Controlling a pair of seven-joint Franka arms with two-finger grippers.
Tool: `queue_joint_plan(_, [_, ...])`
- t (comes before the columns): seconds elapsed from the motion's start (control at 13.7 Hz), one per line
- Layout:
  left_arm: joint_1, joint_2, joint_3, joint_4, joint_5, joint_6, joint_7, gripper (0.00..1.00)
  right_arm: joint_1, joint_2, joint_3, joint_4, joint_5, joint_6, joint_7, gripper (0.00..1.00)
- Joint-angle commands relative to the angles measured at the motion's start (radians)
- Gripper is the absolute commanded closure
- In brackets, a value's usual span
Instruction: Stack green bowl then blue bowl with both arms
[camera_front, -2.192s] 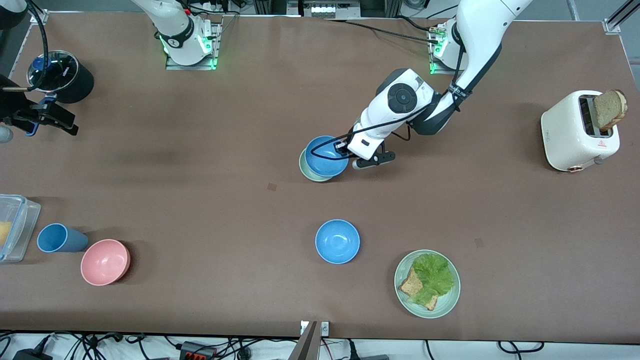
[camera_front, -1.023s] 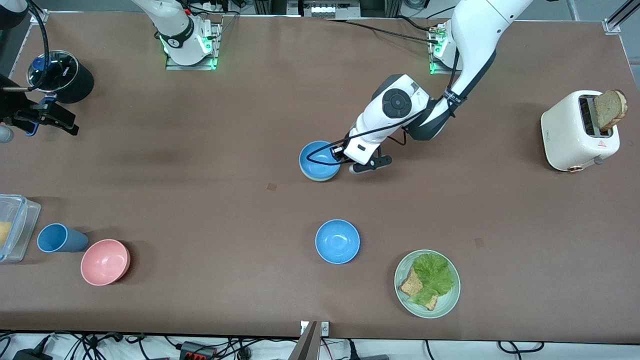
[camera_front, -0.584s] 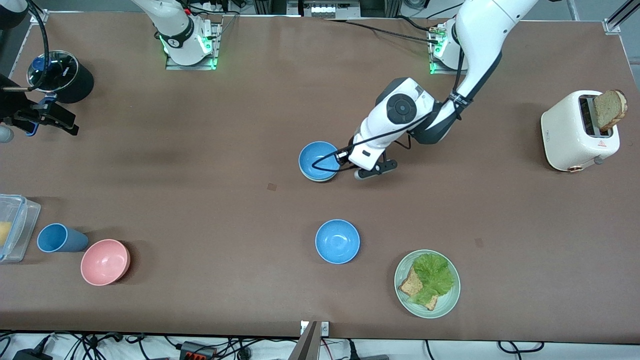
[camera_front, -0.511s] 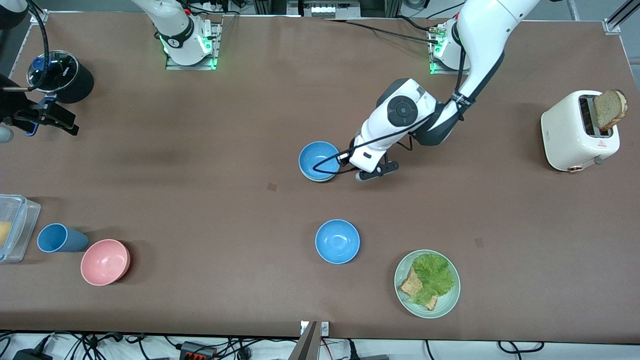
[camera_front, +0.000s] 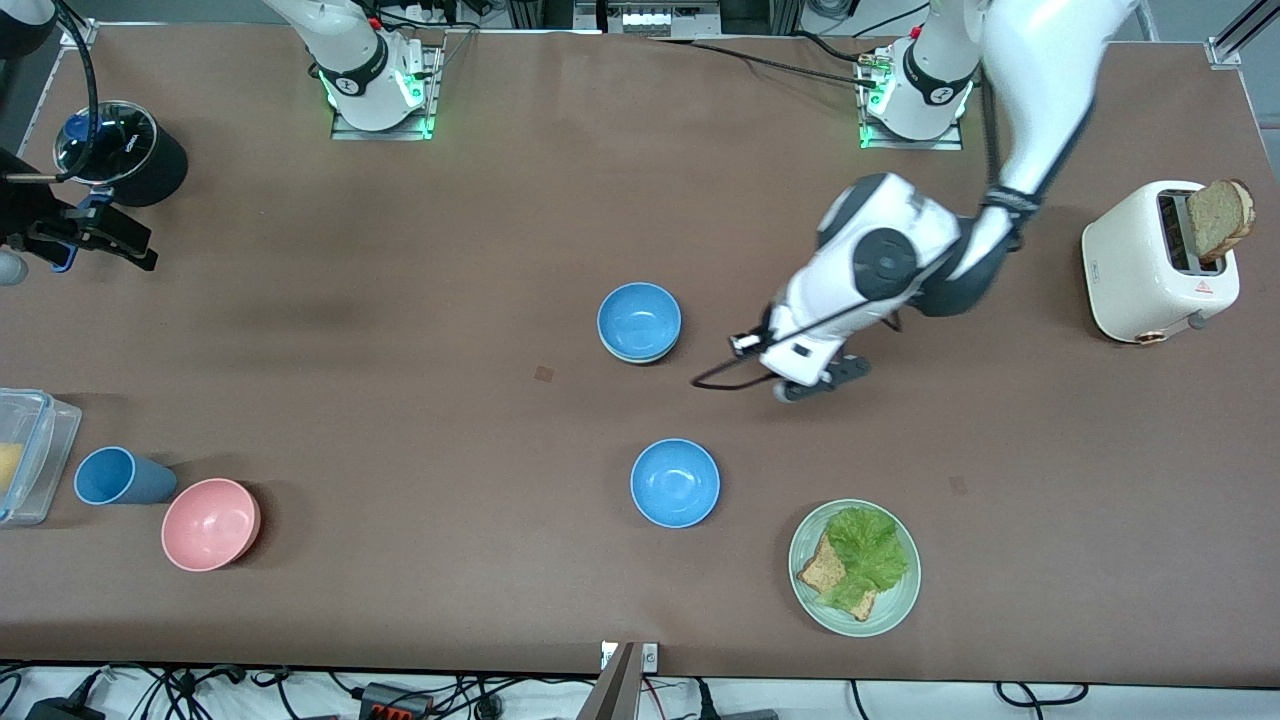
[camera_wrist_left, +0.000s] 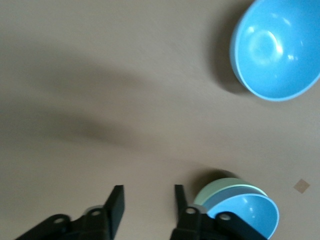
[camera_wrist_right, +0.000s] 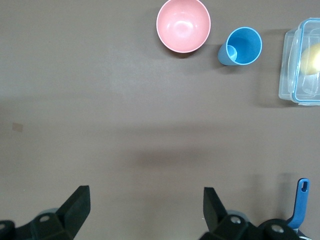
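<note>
Resting in the green bowl (camera_front: 622, 352) at frame centre, the blue bowl (camera_front: 639, 319) looked light, rigid, rim-graspable; left hand (camera_wrist_left: 145, 202) hovered narrowly open, empty; right hand (camera_wrist_right: 145, 205) waited wide.

Brown matte table (camera_front: 420, 420) fills the view — cables (camera_front: 300, 690) trail along its near edge; soft shadows, even overhead light.

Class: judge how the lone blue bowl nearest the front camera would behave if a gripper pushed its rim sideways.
The blue bowl looks rigid and probably light, so it likely slides on the table. Its rounded wall suggests it may rock or tip.
</note>
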Motion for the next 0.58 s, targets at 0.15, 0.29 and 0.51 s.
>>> queue_joint_plan(0.15, [0.123,-0.012,-0.028,0.134,0.012,-0.222,0.220,0.00,0.000,-0.028,0.000,-0.026,0.005,-0.004,-0.023,0.00])
queue_joint_plan(0.29, [0.179,-0.012,-0.028,0.166,0.012,-0.287,0.303,0.00,0.000,-0.028,0.000,-0.026,0.005,0.001,-0.022,0.00])
queue_joint_plan(0.51, [0.222,-0.012,-0.027,0.176,0.015,-0.310,0.421,0.00,0.000,-0.028,0.000,-0.028,0.005,-0.001,-0.022,0.00])
